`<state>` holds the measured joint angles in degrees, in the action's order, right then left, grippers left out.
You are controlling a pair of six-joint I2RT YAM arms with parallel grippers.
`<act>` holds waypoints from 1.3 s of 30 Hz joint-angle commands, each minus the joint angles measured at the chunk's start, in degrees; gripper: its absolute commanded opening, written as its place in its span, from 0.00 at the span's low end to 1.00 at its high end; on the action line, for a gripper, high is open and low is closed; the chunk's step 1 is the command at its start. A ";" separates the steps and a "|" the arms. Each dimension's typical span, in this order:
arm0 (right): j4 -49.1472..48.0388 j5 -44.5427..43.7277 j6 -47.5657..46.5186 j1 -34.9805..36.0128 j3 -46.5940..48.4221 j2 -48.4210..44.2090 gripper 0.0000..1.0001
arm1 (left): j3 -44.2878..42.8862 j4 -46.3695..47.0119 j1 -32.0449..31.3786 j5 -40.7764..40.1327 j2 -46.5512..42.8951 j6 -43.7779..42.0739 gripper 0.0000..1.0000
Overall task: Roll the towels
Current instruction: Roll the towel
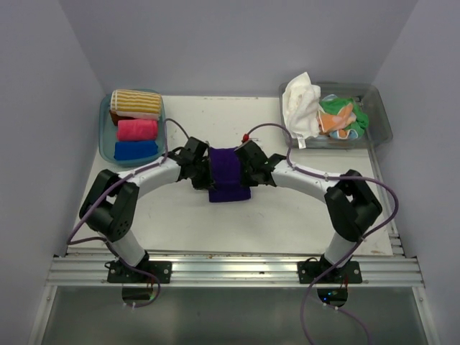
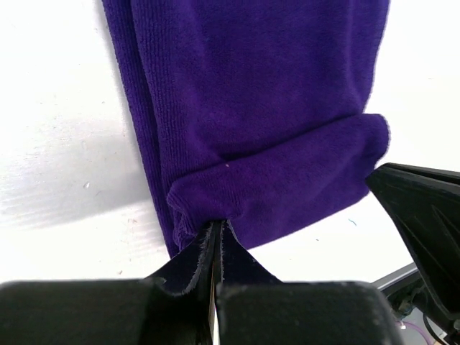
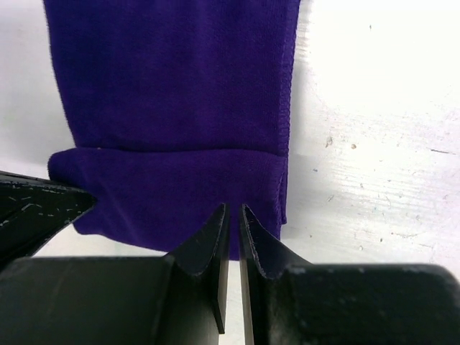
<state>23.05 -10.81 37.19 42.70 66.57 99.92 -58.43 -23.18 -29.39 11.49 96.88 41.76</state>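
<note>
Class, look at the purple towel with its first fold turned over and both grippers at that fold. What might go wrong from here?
1. The left gripper and right gripper pinch only the very edge of the purple towel; it may slip free and unfold.
2. The fold looks slanted in the left wrist view, so the roll may turn out crooked.

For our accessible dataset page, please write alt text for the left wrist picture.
The left gripper, its black fingers closed together, pinches the near end of a long purple cloth towel, where that end is turned over on itself. The towel lies on a white table and runs away to the top edge.
</note>
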 commanded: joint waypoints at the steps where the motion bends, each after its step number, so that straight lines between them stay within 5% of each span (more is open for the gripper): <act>1: -0.29 -0.62 -1.42 -0.07 1.63 -0.88 0.14 | -2.74 -1.08 0.29 -1.99 -3.28 -1.24 0.00; 12: -2.22 -0.35 -1.77 -0.16 2.17 7.93 0.12 | -2.56 0.42 0.38 -1.56 5.42 -2.91 0.00; 18: -5.56 2.72 1.83 1.33 -7.84 2.49 0.12 | 1.30 1.82 0.38 -0.59 3.58 -4.05 0.00; 24: -4.59 2.55 10.77 10.45 -16.63 -5.41 0.12 | 1.75 2.44 0.29 1.78 3.05 -7.38 0.00; 30: -1.43 -1.75 15.63 16.09 -17.35 -11.84 0.15 | 0.69 1.38 0.29 3.28 1.91 -9.32 0.01; 39: 3.59 -6.60 4.57 17.24 -8.04 -13.61 0.35 | -2.73 -3.97 0.29 2.58 -1.52 -10.73 0.21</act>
<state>24.97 -14.76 46.39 59.16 54.59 87.79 -58.67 -23.55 -29.39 15.86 98.06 33.30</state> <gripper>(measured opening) 0.340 0.196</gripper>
